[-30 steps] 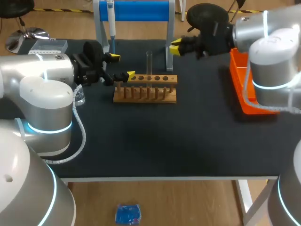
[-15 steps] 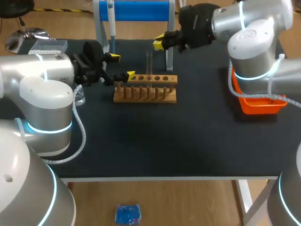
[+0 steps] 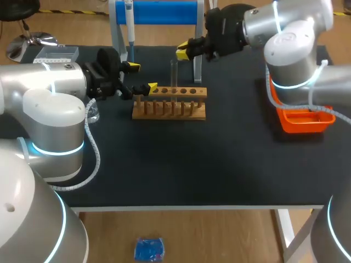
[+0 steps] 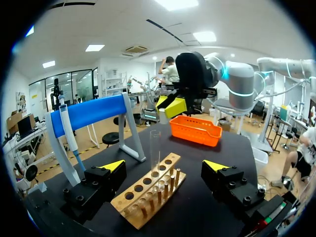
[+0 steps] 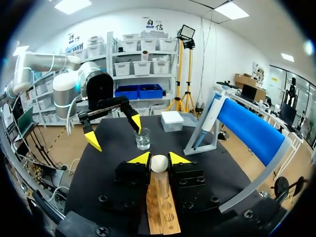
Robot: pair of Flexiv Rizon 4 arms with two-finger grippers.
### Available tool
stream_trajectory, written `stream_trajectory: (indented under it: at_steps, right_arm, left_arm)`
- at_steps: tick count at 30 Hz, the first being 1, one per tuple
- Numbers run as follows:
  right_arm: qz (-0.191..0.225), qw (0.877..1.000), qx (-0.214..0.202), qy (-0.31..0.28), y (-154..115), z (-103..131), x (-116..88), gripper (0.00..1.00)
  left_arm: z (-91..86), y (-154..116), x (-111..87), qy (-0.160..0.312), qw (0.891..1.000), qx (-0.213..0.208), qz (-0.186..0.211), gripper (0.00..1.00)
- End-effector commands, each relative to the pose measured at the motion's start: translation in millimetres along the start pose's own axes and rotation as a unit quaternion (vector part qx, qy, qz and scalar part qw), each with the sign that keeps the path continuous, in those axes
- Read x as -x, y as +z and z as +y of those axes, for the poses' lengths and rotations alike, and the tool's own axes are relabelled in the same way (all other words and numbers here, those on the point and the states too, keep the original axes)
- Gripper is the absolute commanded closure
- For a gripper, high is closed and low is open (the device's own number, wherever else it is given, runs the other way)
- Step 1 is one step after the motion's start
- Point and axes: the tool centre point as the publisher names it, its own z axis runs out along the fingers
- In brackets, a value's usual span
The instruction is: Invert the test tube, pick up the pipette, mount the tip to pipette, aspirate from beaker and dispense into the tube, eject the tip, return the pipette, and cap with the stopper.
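Bright, even overhead light, soft shadows

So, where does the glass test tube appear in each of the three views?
Head view: test tube upright in the wooden rack.
Left wrist view: upright in the rack, ahead between the open left jaws.
Right wrist view: just under the right jaws, which hold the stopper.
Shared landmark: the wooden rack.
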Motion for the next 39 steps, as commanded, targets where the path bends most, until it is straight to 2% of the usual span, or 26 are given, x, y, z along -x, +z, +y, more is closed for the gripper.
stream_trajectory:
  at_steps: [1, 11, 39]
  right_arm:
    - [0.008, 1.000, -0.002, -0.002, 5.0, 1.3, 3.9, 1.00]
    - [0.024, 1.000, -0.003, -0.008, 14.0, -0.3, 6.0, 1.00]
    - [0.033, 0.999, -0.009, 0.002, 23.1, -12.4, 10.3, 1.00]
  left_arm:
    - [1.6, 1.1, -0.7, 0.000, 1.000, -0.003, -0.002, 0.00]
    - [1.6, 1.1, -0.7, 0.000, 1.000, -0.003, -0.002, 0.00]
    - [1.6, 1.1, -0.7, 0.000, 1.000, -0.003, -0.002, 0.00]
